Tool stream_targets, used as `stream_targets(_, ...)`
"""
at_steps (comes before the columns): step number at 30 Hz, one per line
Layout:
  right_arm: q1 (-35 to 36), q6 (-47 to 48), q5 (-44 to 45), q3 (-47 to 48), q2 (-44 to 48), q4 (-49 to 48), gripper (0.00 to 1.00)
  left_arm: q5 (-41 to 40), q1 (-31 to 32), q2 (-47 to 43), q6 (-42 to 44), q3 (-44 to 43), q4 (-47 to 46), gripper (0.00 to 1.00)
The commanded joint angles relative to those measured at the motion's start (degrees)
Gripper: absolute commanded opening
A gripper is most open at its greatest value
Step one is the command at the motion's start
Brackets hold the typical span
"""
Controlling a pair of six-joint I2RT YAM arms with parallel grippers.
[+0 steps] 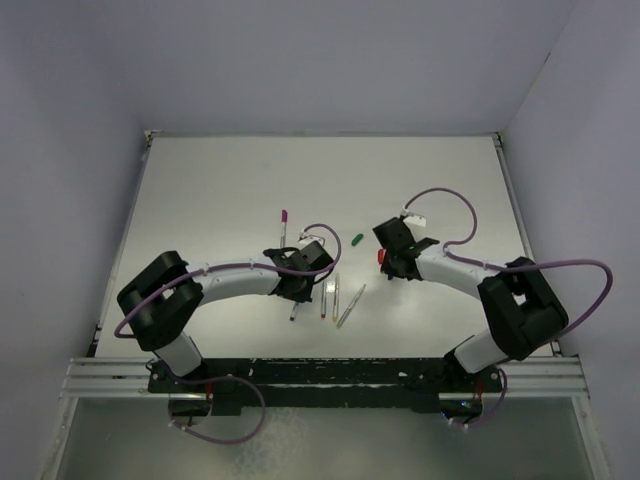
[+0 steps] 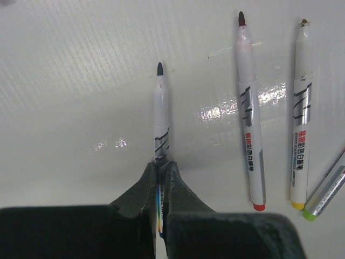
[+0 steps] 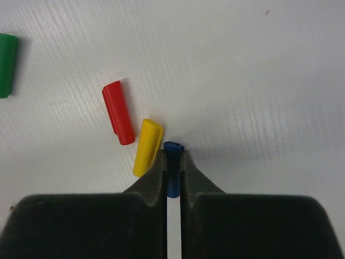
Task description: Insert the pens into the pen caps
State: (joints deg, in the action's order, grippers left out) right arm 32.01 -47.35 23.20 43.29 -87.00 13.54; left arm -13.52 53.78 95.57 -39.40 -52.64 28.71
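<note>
Jaws of your left gripper (image 2: pixel 161 168) are clenched on a thin white-barrelled marker pen with a dark tip (image 2: pixel 161 121). They pinch it around the middle of its barrel, so the uncapped tip points straight away from the wrist camera over the white table top (image 2: pixel 70 97); whether that tip touches the surface cannot be told. To its right in that view you have three more uncapped pens lying flat. A white pen with a red end plug (image 2: pixel 249 129) and a white pen with a yellow end plug (image 2: pixel 301 124) lie near each other, roughly parallel. A silvery pen with a green end (image 2: pixel 327 190) slants in from the frame edge, its end just beside the yellow plug. Your right gripper (image 3: pixel 172 156) is closed tight on a small blue plastic cap (image 3: pixel 172 175), which sits between the fingertips with one end poking out. A yellow bullet-shaped cap (image 3: pixel 147 148) lies just beside one finger, a red cap (image 3: pixel 118 112) just beyond it, and a green cap (image 3: pixel 6 65) sits well apart at the frame edge. From overhead, a fifth pen wearing a purple cap (image 1: pixel 284 222) lies on the table beyond the left gripper.
</note>
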Motion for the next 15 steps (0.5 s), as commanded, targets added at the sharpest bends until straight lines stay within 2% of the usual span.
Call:
stream_targets(1,-0.07,-0.88,-4.31,-3.29,-0.89,4.04,0.0,4.55,0.51,7.2,-0.12,4.88,2.18,0.0)
stream_targets(8,-0.04,0.98,-3.9,-1.95,1.02,3.33,0.0,3.81,0.62,5.34,1.5,2.92,2.23,0.0)
stream_targets(15,-0.02,4.64,0.2,2.38,9.27,5.09,0.0,0.73,0.71,-1.63,2.06,1.16,2.79,0.0)
